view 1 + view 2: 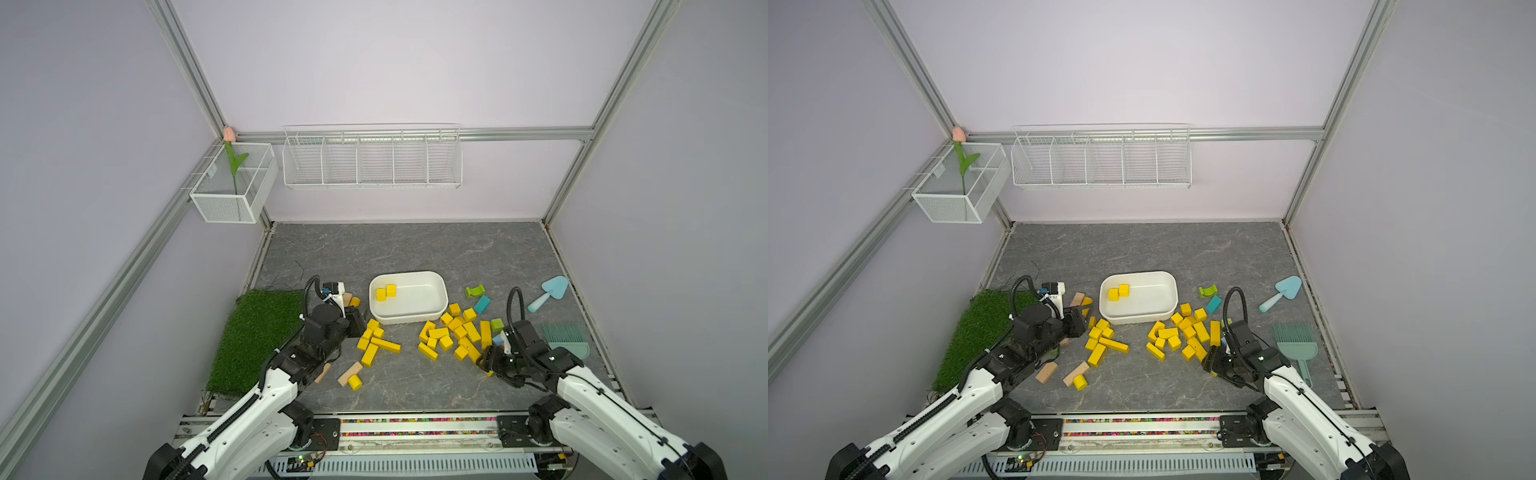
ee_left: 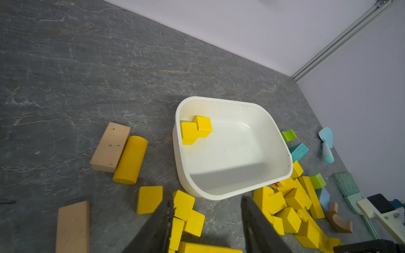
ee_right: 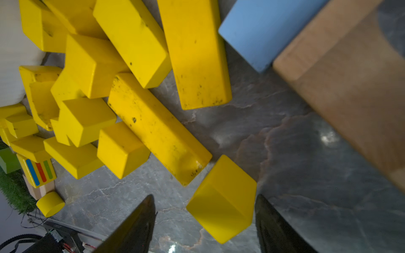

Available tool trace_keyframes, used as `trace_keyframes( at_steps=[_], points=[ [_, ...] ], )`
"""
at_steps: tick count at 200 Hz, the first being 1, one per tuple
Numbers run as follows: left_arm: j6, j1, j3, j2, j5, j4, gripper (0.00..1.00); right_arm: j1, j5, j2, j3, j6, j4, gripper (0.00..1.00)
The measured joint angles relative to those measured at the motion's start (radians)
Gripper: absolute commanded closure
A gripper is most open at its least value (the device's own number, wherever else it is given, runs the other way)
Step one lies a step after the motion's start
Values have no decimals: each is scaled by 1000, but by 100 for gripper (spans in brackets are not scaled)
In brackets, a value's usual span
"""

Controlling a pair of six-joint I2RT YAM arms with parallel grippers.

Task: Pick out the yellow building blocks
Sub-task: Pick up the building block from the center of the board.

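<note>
Right gripper point(image 3: 205, 198) low over the grey tabletop point(image 3: 285, 135), jaws parted either side of a lone yellow cube point(image 3: 221, 199), nothing clamped: one finger just beside the cube, the other clear of it. Just past that cube, a heap of yellow building blocks point(image 1: 457, 334), long bars and cubes lying against one another, between this gripper and the white tub point(image 1: 441, 286). Beside the heap, a light blue block point(image 3: 258, 28) and a tan wooden piece point(image 3: 350, 87). Left gripper point(image 2: 207, 199) near the tub's other end, jaws likewise spread with nothing between them, at the edge of a second, smaller yellow cluster point(image 1: 374, 343). Inside the tub, two yellow cubes point(image 1: 385, 292) touching each other, close to the wall on the left arm's side. Beyond the left gripper, a long yellow cylinder point(image 2: 130, 160) flush against a tan block point(image 2: 110, 146). Nearer the robot's base, a short yellow cylinder point(image 1: 354, 382) right by a tan bar point(image 1: 348, 373). Farther out past the heap, a green arch point(image 1: 474, 291) and a teal block point(image 1: 482, 304). Toward the right edge, a teal trowel point(image 1: 548, 293) and a teal brush point(image 1: 567, 338). Along the left edge, a grass mat point(image 1: 257, 336).
</note>
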Motion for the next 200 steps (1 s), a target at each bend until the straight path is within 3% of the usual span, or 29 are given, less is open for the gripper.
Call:
trace_keyframes(
  at_steps=[62, 87, 200],
  points=[
    [0, 0, 0, -3, 0, 0, 49, 2, 60, 49, 25, 22, 18, 33],
    [0, 0, 0, -6, 0, 0, 48, 6, 85, 55, 35, 40, 14, 53],
    [-7, 2, -2, -31, 0, 0, 49, 93, 213, 200, 216, 18, -119, 46]
  ],
)
